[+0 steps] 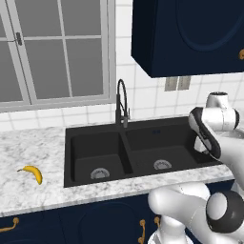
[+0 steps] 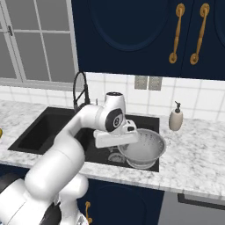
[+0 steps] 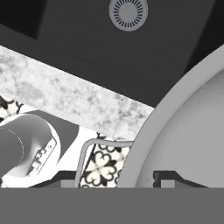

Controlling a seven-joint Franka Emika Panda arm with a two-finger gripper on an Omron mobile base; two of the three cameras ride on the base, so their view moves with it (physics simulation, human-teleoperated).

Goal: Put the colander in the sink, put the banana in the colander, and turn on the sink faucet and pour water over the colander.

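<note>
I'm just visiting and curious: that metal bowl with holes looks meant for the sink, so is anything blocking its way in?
Nothing visible does. The gripper holds the colander by its rim above the sink, whose right basin shows only its drain.

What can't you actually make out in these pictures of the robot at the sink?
- Hand on the colander: in the right base view the arm's white body covers the fingers, so the grip itself is hidden.
- Colander in the hand view: cut off by the right edge.
- Right basin of the sink: in the left base view the arm covers its right end.
- Faucet lever: too small to read its position.
</note>
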